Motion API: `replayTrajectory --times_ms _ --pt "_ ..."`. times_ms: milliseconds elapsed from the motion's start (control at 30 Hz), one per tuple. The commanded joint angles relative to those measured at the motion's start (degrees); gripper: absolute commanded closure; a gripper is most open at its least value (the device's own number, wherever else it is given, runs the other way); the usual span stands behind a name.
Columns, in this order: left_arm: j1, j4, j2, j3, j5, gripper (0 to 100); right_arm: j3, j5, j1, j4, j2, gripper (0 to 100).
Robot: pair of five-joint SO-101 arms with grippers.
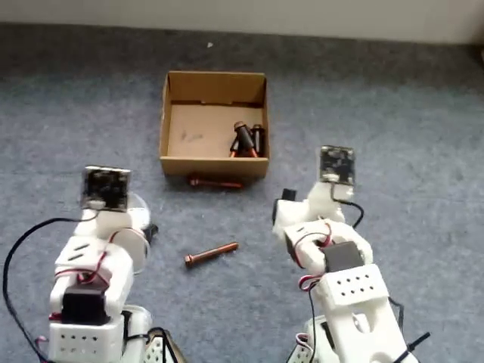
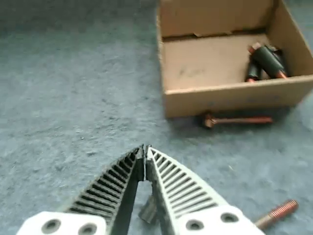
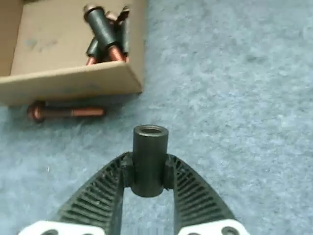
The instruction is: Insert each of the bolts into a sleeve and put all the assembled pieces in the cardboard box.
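The cardboard box (image 1: 175,125) stands at the far middle of the carpet, with a few assembled black-sleeved pieces (image 1: 246,140) in its right front corner. One copper bolt (image 1: 215,182) lies against the box's front wall outside. A second bolt (image 1: 211,253) lies on the carpet between the arms. My right gripper (image 3: 147,164) is shut on an upright black sleeve (image 3: 149,152), a short way in front of the box's right corner (image 3: 132,78). My left gripper (image 2: 145,149) is shut with nothing in it, low over the carpet to the front left of the box (image 2: 220,98).
Grey-blue carpet (image 1: 393,136) covers the whole work area, with open room to the left and right of the box. A pale wall base (image 1: 302,15) runs along the far edge. Cables hang off both arm bases at the near edge.
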Motion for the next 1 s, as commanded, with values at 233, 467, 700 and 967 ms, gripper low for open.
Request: replayTrajectory --times_ms 233,467,700,967 --pt "24.9 2.5 29.6 -13.3 -1.0 82 7.1 -1.7 15.0 -16.8 -2.0 99.5" --pt "32.0 -3.5 47.7 -16.5 -1.1 83 7.6 -1.7 18.1 -18.6 -2.0 99.5" --pt "33.8 -5.5 63.3 -20.1 -9.6 83 7.6 -1.7 18.1 -18.6 -2.0 99.5" --pt "34.2 -5.5 76.1 -25.9 -10.0 83 7.6 -1.7 18.1 -18.6 -2.0 99.5"
